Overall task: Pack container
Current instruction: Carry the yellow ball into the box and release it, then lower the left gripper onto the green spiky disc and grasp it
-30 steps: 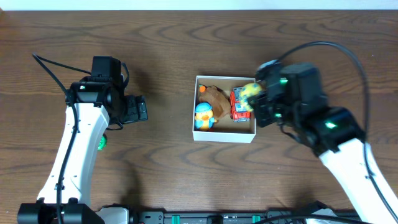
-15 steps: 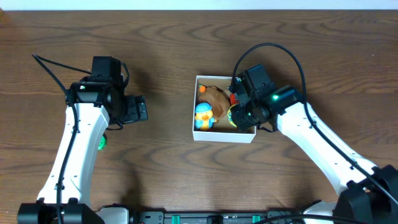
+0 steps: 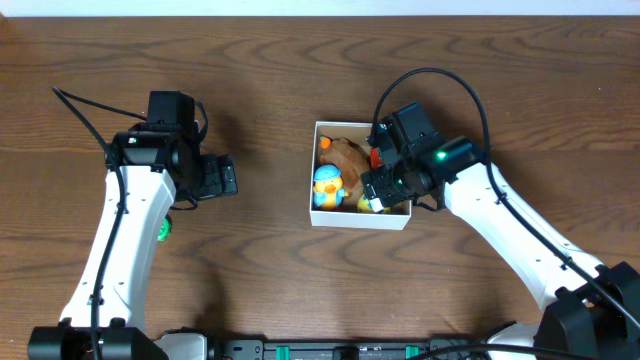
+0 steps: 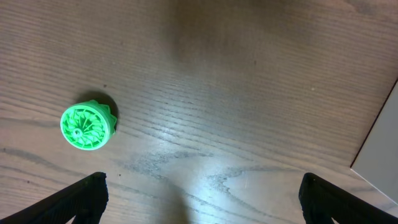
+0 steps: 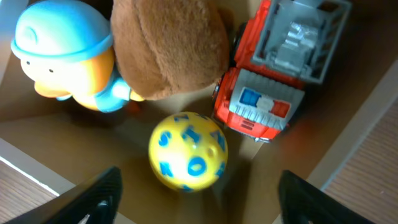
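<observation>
The container [image 3: 340, 219], a small white-walled box with a tan inside [image 5: 74, 130], sits mid-table. In it lie a blue-and-orange duck toy [image 3: 328, 186] [image 5: 62, 56], a brown plush [image 3: 347, 155] [image 5: 171, 43], a red fire truck [image 5: 273, 74] and a yellow ball with blue letters [image 5: 188, 151]. My right gripper [image 3: 385, 188] [image 5: 199, 205] hovers over the box's right half, open, and the ball lies loose just past its fingertips. Far to the left, my left gripper [image 3: 215, 176] [image 4: 205, 202] is wide open over bare wood, holding nothing.
A green ribbed disc [image 4: 87, 124] [image 3: 163, 230] lies on the dark wooden table [image 3: 260, 70] beside the left arm. The right arm's cable [image 3: 440, 75] loops above the box.
The right gripper lowered the yellow ball into the right half of the box, then opened. The ball now lies free inside. The left arm has stayed still.
</observation>
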